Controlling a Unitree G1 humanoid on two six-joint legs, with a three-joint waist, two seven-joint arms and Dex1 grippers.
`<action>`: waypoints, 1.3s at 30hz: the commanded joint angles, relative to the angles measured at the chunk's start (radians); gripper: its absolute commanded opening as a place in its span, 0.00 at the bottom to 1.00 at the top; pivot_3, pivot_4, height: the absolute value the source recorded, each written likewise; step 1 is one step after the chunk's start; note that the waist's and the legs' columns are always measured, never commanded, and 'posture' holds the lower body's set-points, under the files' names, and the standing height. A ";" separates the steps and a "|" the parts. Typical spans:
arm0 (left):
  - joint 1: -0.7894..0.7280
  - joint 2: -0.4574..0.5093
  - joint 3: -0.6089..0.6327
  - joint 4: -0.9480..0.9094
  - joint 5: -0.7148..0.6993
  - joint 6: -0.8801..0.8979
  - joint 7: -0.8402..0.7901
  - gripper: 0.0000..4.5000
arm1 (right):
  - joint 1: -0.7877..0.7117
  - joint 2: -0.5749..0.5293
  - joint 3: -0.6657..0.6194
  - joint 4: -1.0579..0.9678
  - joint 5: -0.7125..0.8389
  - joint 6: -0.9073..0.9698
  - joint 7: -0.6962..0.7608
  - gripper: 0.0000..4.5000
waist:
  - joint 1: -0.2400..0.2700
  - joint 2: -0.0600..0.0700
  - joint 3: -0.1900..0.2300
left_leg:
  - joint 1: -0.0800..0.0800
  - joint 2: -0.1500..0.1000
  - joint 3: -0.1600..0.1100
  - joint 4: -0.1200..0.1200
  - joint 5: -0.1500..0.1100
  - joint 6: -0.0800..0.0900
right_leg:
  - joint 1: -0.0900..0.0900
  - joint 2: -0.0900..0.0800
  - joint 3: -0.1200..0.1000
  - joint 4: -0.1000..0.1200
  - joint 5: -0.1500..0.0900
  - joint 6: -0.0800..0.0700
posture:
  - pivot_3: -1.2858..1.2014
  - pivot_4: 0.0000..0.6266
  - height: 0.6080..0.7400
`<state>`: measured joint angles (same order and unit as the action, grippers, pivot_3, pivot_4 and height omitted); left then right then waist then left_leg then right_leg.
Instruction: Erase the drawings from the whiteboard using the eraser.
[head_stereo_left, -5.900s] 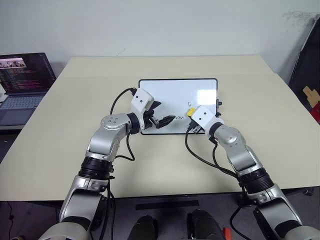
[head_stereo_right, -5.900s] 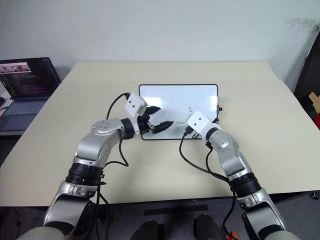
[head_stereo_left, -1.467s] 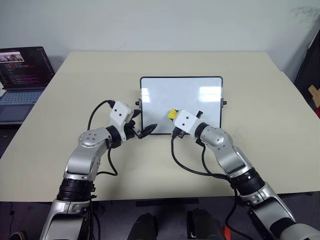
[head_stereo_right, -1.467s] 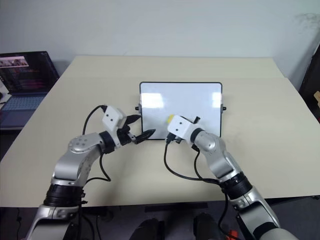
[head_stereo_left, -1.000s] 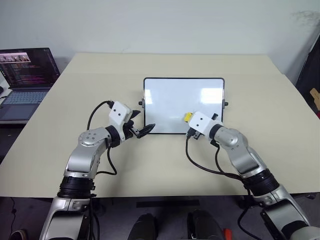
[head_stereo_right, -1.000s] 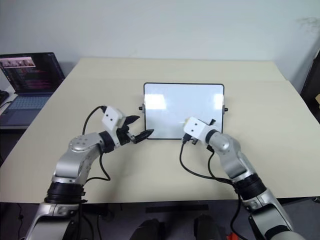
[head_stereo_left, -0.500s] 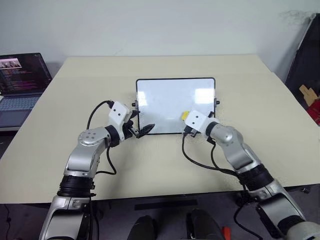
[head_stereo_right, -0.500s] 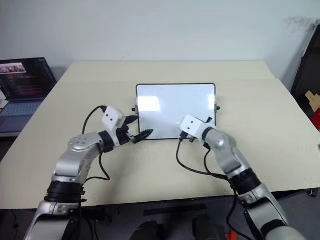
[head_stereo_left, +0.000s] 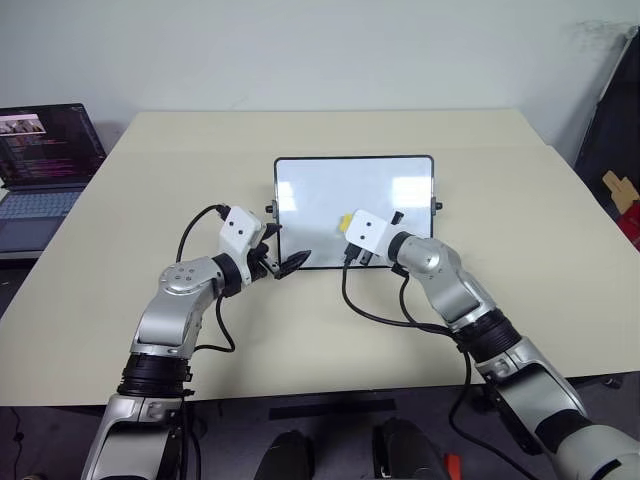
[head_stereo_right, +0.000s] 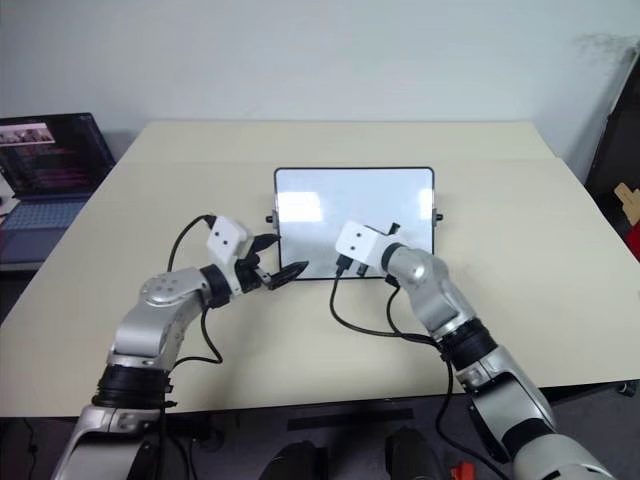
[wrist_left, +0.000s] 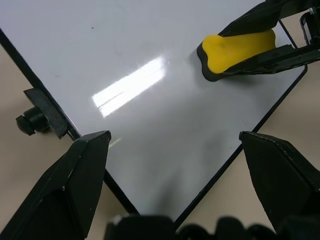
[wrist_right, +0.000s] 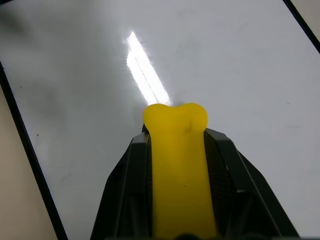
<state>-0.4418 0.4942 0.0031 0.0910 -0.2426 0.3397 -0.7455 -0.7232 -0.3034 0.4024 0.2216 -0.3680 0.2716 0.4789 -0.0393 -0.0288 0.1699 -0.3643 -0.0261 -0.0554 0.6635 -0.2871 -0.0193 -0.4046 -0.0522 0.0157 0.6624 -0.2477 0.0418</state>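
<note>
While my right gripper pinches the eraser against the whiteboard (no drawings visible), pressing hard could slide the board. My left gripper, fingers spread at the board's near-left corner, isn't clamping it.

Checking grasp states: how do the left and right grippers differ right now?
Left gripper is open and empty, at the whiteboard's near left corner. Right gripper is shut on the yellow eraser, over the board's surface. Both point at the whiteboard.
</note>
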 joint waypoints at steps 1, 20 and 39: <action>-0.018 -0.001 -0.003 -0.026 0.002 -0.022 -0.005 1.00 | 0.058 -0.085 -0.083 -0.013 0.000 0.034 -0.004 0.25 | 0.012 0.000 0.000 | 0.000 0.000 0.000 0.000 0.000 0.000 | 0.000 0.000 0.000 0.000 0.000 0.000 | 0.52 0.24 1.00; -0.132 -0.049 -0.058 -0.003 -0.014 -0.031 -0.077 1.00 | 0.206 -0.086 -0.258 -0.273 0.177 0.176 0.020 0.24 | 0.016 -0.002 0.000 | -0.001 -0.001 0.000 0.001 0.000 0.001 | 0.002 0.000 -0.001 -0.002 0.000 0.001 | 0.52 0.24 1.00; -0.404 -0.283 -0.255 0.255 0.017 -0.252 -0.349 1.00 | 0.541 -0.002 -0.690 -0.596 0.345 0.505 -0.216 0.24 | 0.031 0.000 0.001 | -0.019 -0.003 0.000 -0.001 -0.001 0.002 | -0.012 0.001 -0.001 -0.011 -0.001 0.003 | 0.52 0.24 1.00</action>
<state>-0.8185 0.2319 -0.2341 0.3318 -0.2351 0.1276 -1.0742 -0.1813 -0.3102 -0.2591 -0.3559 -0.0432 0.7835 0.2824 -0.0079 -0.0285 0.1710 -0.3830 -0.0291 -0.0558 0.6625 -0.2877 -0.0176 -0.4158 -0.0512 0.0141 0.6518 -0.2490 0.0451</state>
